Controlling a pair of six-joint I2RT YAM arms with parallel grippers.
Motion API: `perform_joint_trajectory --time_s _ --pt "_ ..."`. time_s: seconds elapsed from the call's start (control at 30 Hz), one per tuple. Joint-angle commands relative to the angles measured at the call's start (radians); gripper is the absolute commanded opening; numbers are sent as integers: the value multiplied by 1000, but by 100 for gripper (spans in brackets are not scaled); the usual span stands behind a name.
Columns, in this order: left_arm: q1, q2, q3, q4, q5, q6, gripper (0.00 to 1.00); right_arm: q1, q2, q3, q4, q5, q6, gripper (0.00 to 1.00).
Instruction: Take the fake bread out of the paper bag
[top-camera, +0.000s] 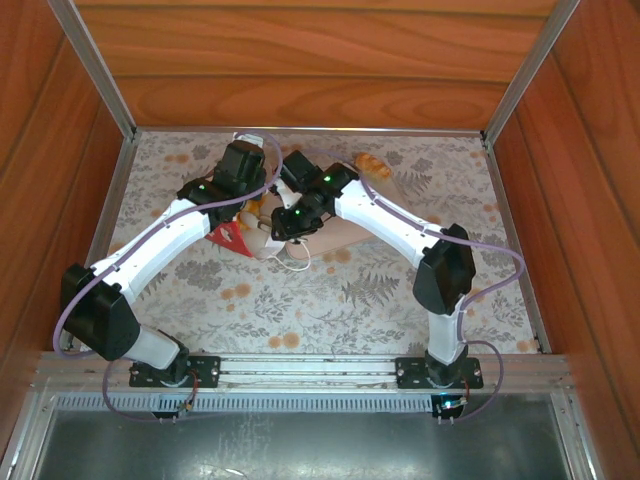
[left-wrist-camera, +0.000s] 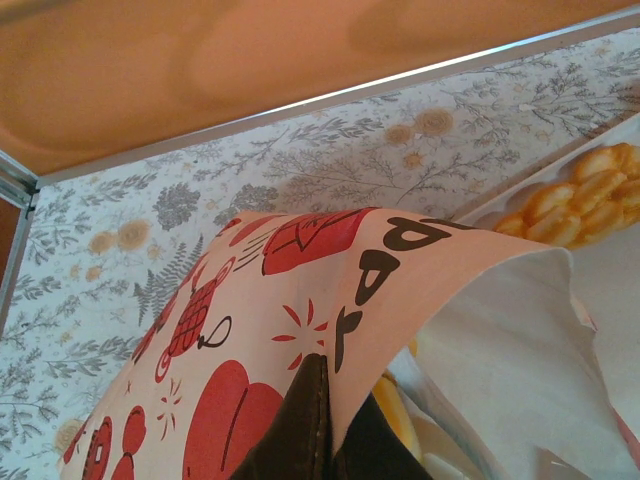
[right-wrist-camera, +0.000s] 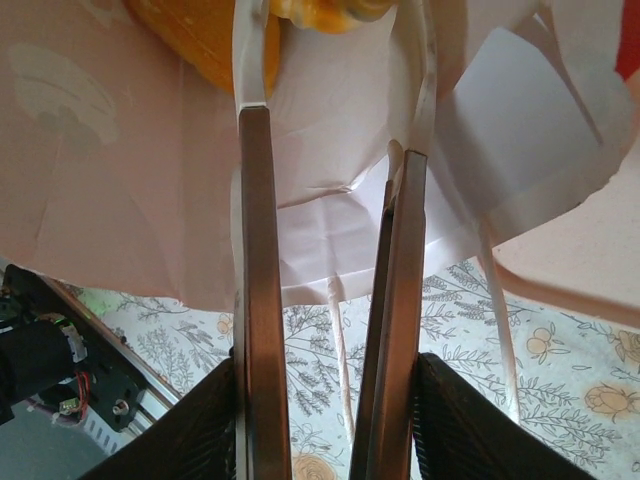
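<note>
Flat metal right fingers (right-wrist-camera: 255, 300) amid creased paper bag (right-wrist-camera: 330, 150), glossy bread (right-wrist-camera: 190, 40)

White arms (top-camera: 165, 235), black joints (top-camera: 100, 315), purple cables (top-camera: 505, 250).

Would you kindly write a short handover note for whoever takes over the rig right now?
Grippers: the left gripper is shut on the paper bag at its rim. The right gripper reaches into the bag, jaws apart beside an orange bread piece; whether it grips anything is unclear.
Done: a braided loaf lies outside the bag.
Left: take out the bread inside the bag.
</note>
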Motion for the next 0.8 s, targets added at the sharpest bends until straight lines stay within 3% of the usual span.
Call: perform_joint_trajectory --time_s 0.0,0.23,0.5,0.77 --pt "7 -28 29 -2 15 -6 0 10 19 47 -19 41 -27 46" --pt "7 -31 31 -2 15 -6 0 14 66 109 -75 98 -43 44" --pt "8 -34 32 0 20 -12 0 14 34 59 -57 127 -29 39" --pt "9 -43 31 0 36 -17 0 14 35 49 3 166 -21 45"
